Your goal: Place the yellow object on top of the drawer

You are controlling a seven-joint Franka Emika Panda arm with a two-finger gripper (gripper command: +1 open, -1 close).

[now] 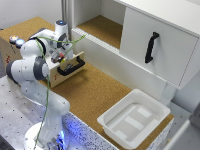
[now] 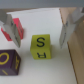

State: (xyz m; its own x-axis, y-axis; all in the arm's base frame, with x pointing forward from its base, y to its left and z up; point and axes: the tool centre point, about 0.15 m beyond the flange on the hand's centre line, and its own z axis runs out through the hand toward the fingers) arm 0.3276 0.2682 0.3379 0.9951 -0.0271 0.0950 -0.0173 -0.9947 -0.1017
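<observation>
We judge that we are at the approaching step, before the grasp: in the wrist view our pincer (image 2: 39, 27) stands wide, holding nothing, with the yellow object (image 2: 40, 47), a lettered cube, resting on a pale surface between its fingers (image 2: 12, 29) and touching neither. In the exterior view the arm hangs over the drawer (image 1: 47, 67), so that surface is probably its inside floor, with a red block (image 2: 12, 31) and a purple block (image 2: 9, 62) nearby. Next we should close our pincer on the cube.

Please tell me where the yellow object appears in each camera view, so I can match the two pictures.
Exterior view: a small yellow patch just below the gripper fingers.
Wrist view: yellow cube lettered S, centred between the open fingers.
Shared landmark: the gripper.
</observation>
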